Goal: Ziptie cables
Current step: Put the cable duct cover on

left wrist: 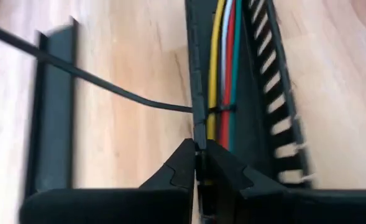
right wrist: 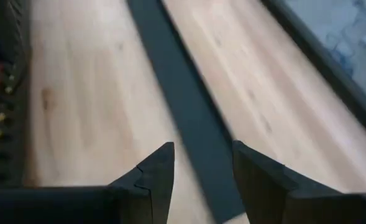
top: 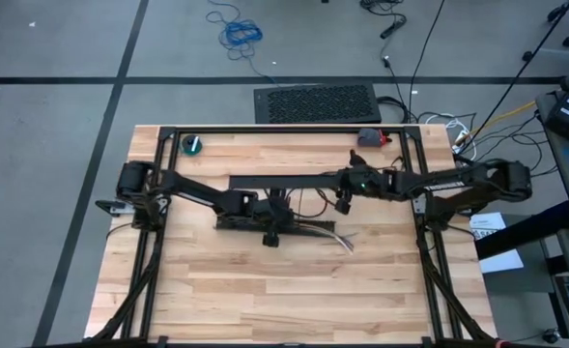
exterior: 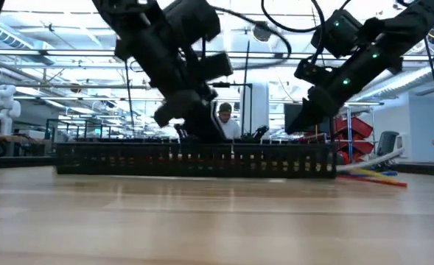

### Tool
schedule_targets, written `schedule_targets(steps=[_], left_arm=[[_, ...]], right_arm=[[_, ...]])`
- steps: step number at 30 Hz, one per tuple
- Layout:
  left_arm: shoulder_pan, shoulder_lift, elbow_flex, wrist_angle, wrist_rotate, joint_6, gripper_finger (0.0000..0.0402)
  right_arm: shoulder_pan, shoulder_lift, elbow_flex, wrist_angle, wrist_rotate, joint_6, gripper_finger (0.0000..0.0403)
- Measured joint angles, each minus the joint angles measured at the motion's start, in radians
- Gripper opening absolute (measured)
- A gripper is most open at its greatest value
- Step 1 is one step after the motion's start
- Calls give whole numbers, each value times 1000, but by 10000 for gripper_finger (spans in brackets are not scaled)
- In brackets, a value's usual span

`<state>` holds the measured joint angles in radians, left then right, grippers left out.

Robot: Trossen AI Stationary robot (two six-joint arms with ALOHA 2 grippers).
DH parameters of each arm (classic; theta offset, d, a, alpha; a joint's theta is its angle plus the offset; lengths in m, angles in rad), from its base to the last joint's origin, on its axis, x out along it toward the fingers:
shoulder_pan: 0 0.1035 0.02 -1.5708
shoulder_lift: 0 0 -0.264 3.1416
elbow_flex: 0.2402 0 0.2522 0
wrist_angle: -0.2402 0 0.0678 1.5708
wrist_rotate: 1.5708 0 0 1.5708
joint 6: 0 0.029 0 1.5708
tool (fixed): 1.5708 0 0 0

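Note:
The black slotted duct (top: pixel 245 223) (exterior: pixel 194 158) lies across the middle of the table. The cables (left wrist: pixel 223 62), yellow, white, red and green wires, run along inside it, and their ends spill out of its right end (top: pixel 337 235) (exterior: pixel 371 175). A thin dark ziptie (left wrist: pixel 222 109) is looped around the cables, and its long tail (left wrist: pixel 108 87) stretches away over the duct wall and above the wood. My left gripper (top: pixel 272 235) (left wrist: pixel 198 158) is shut at the duct's side wall, just short of the ziptie. My right gripper (top: pixel 343 205) (right wrist: pixel 202 162) is open and raised above the table beside a flat black strip (right wrist: pixel 183 99). My left gripper comes down from above, its fingers lying along the duct. The shut fingertips (left wrist: pixel 183 163) meet at the top edge of the duct's side wall (left wrist: pixel 197 127). I cannot tell whether they pinch the wall or only stand against it. They do not reach the ziptie's loop.
A long flat black strip (top: pixel 274 180) lies on the wood behind the duct. A small green-and-black roll (top: pixel 192 145) and a grey-and-red object (top: pixel 371 137) sit near the far edge. Black frame rails (top: pixel 149 251) border the table. A person (exterior: pixel 224 121) sits far behind.

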<state>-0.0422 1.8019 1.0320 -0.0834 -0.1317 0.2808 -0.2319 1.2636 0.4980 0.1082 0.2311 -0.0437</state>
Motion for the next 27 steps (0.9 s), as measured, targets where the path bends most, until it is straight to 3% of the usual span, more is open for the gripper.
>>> schedule_targets(steps=[3, 7, 11, 21, 27], left_arm=[[1, -27, 1, -43, -3, 22, 34], [3, -66, 0, -80, -9, 14, 34], [3, -98, 1, -118, -39, -37, 34], [31, -86, -8, -114, -65, -66, 34], [44, -154, -5, -133, -142, -30, 34]], right_arm=[[-73, 9, 1, 45, -37, -66, 151], [-200, 67, 28, 45, -196, -103, 151], [-273, 170, 75, 34, -286, -153, 151], [-308, 302, 169, 37, -323, -237, 151], [-335, 382, 195, 20, -420, -263, 151]])
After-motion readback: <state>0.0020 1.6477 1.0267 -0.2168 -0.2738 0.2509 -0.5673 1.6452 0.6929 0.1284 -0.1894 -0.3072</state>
